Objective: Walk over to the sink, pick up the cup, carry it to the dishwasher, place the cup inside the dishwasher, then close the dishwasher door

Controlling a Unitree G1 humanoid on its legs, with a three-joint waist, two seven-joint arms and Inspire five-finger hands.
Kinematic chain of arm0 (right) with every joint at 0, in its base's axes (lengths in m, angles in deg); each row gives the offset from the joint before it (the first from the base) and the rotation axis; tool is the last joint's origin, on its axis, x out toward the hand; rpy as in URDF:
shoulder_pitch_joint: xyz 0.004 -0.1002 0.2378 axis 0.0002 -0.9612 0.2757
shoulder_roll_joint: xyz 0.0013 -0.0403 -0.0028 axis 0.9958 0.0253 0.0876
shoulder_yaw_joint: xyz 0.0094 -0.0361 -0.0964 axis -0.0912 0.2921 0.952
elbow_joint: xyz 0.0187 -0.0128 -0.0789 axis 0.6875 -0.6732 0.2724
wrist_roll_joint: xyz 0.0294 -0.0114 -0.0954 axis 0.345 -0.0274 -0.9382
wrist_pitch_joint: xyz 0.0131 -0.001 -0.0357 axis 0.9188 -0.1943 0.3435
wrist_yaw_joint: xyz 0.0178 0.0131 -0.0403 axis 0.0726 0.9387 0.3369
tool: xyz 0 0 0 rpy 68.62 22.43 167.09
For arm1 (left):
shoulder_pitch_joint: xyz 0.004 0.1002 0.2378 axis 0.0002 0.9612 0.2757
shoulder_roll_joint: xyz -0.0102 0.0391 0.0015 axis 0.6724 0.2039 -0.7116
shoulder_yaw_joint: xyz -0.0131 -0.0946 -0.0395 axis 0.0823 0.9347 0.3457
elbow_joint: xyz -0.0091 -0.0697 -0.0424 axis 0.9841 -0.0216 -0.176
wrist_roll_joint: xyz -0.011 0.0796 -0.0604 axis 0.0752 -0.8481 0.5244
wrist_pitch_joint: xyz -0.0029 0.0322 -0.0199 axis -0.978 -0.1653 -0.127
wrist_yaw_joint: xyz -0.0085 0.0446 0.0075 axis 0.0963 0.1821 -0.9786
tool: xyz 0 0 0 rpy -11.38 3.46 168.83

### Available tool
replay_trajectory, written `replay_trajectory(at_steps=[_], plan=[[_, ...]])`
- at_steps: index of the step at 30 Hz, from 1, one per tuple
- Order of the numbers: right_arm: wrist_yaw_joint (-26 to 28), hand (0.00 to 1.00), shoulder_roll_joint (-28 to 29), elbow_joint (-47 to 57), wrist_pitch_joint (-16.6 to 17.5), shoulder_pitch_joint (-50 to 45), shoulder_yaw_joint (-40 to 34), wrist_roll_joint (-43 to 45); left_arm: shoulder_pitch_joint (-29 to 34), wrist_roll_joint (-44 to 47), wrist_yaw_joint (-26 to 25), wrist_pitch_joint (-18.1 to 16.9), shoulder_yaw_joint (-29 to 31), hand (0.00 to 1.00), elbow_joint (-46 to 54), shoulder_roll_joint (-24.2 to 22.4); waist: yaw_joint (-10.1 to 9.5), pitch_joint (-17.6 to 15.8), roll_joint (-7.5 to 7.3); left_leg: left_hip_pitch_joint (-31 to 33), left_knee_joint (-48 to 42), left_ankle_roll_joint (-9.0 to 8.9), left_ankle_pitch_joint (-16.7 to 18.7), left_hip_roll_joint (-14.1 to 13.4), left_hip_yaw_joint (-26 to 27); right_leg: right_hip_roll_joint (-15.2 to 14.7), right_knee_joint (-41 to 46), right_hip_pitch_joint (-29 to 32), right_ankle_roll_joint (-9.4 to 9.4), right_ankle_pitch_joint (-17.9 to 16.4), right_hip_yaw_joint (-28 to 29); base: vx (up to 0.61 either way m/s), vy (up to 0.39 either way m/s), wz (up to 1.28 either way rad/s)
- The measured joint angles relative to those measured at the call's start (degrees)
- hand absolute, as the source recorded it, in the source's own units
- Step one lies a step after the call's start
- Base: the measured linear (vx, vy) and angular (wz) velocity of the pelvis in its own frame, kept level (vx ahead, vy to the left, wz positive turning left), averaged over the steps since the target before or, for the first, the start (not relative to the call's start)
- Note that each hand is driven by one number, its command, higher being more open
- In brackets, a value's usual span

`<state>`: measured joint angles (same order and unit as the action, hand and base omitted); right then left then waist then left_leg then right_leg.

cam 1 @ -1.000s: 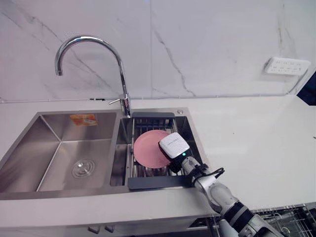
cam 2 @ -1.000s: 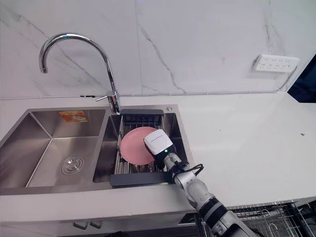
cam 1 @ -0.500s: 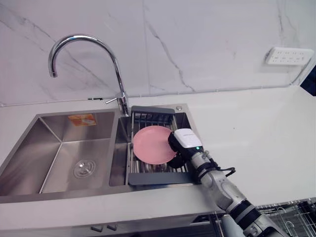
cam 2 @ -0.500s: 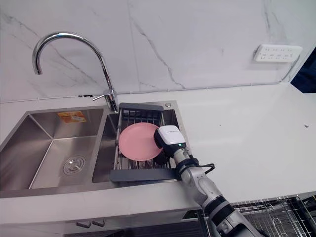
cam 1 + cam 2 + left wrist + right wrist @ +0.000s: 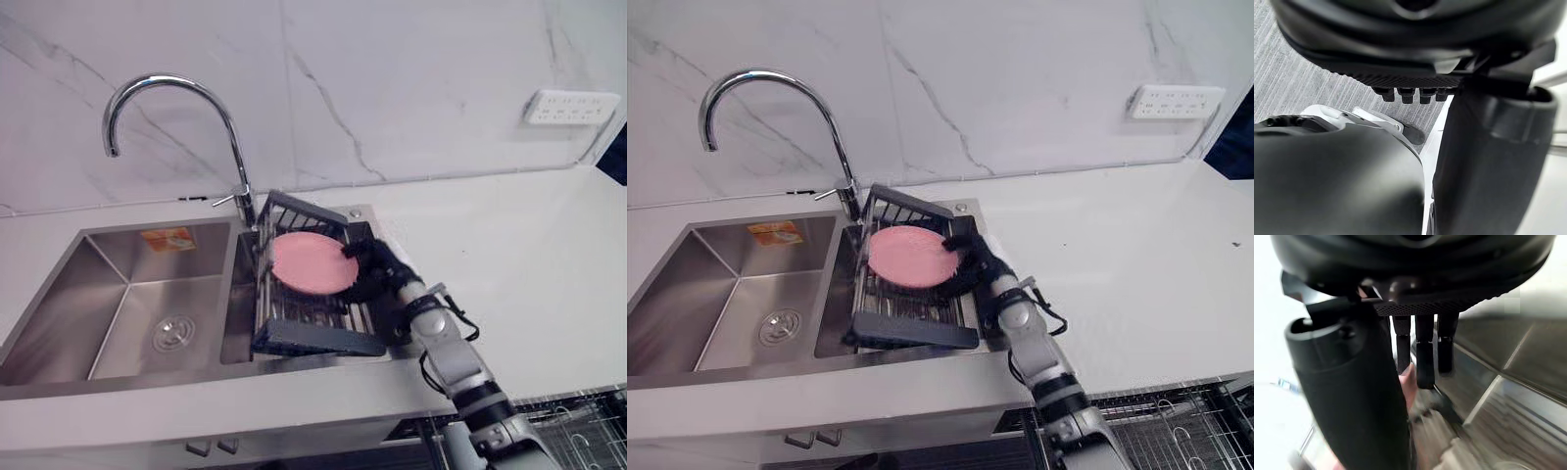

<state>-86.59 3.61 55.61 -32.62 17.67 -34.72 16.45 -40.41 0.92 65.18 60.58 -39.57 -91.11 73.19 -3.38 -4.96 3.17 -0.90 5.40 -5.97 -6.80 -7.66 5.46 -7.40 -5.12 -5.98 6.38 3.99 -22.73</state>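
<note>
The sink [image 5: 127, 294] is brushed stainless steel and its faucet [image 5: 176, 86] is polished chrome. The wall [image 5: 411, 78] is glossy veined marble, and the surface [image 5: 529, 255] is smooth white. The pink plate [image 5: 312, 262] looks matt, the rack [image 5: 315, 340] is dark wire, and the right robot hand [image 5: 377, 269] is matt black.

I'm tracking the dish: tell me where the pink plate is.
Centre of the eye views: the pink plate lies in the dish rack over the right sink basin, right of the faucet, its right edge pinched by the right hand.

One plate [image 5: 312, 262], one rack [image 5: 318, 338], one faucet [image 5: 242, 196], two sink basins [image 5: 108, 294]
</note>
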Motion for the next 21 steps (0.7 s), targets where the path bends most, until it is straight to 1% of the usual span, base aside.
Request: replay_trajectory(at_steps=[2,3,7,12,16,19,20,21], plan=[[0.1,1.00,-0.1,-0.2,-1.2,1.5,-2.1,0.4,0.1,0.1,0.0,0.2,0.0,1.00,0.0,0.0,-0.31,0.1,-0.11,0.2,0.0,0.07,0.0,0.2,-0.1,-0.2,0.0,0.1,0.00,0.0,-0.2,0.00,0.000,0.05],[0.0,1.00,-0.1,-0.3,-1.7,2.2,-3.1,1.8,0.1,0.1,-0.1,0.5,0.0,1.00,0.0,0.0,-0.32,0.1,-0.12,0.2,0.0,0.05,0.0,0.3,-0.1,-0.3,0.1,0.1,0.18,0.2,-0.2,0.00,0.000,0.00],[-0.2,1.00,-0.1,-0.5,-3.3,3.7,-5.1,5.9,0.0,0.2,0.0,0.5,0.0,1.00,0.1,0.1,-0.26,0.3,-0.40,0.2,0.0,0.23,-0.3,0.7,0.0,-0.7,0.3,0.0,-0.05,0.6,-0.5,0.00,0.000,0.00],[-0.8,1.00,0.1,-1.5,-3.5,4.2,-5.9,5.8,-0.4,1.2,0.0,0.2,-1.1,1.00,1.7,0.1,-0.40,0.4,-0.68,-0.1,0.0,0.22,-0.3,0.8,0.0,-0.9,0.3,-0.6,-0.03,0.7,-0.9,0.00,-0.005,0.03],[-0.1,1.00,0.3,-1.6,-3.4,4.6,-5.9,-0.3,-0.4,1.2,0.0,-0.6,-1.2,1.00,1.7,-0.1,-0.53,0.8,-1.33,-0.3,0.0,0.28,-0.3,0.3,0.0,-0.7,0.3,-0.8,-0.06,0.7,-0.7,-0.06,0.001,-0.01],[1.3,1.00,-0.9,-0.4,-3.4,5.2,-5.9,-10.6,-0.3,1.2,0.1,-0.8,-1.1,1.00,1.7,0.1,-0.68,1.1,-2.03,0.0,0.0,0.21,-0.4,-0.1,0.2,-0.5,0.2,-0.2,-0.25,0.8,-0.2,-0.01,0.001,-0.06],[1.8,1.00,-2.4,1.9,-3.4,5.2,-5.9,-16.9,-0.3,1.2,0.1,-0.8,-1.1,1.00,1.7,0.2,-0.71,1.2,-2.17,0.2,0.0,0.17,-0.3,-0.2,0.4,-0.4,0.2,0.1,-0.36,0.9,0.1,0.00,0.000,-0.09],[1.8,1.00,-3.3,3.0,-3.4,5.2,-5.9,-18.9,-0.2,1.2,0.2,-0.8,-1.1,1.00,1.7,0.2,-0.71,1.2,-2.20,0.2,0.0,0.17,-0.4,-0.3,0.5,-0.4,0.2,0.2,-0.36,0.9,0.3,-0.02,0.000,-0.11]])
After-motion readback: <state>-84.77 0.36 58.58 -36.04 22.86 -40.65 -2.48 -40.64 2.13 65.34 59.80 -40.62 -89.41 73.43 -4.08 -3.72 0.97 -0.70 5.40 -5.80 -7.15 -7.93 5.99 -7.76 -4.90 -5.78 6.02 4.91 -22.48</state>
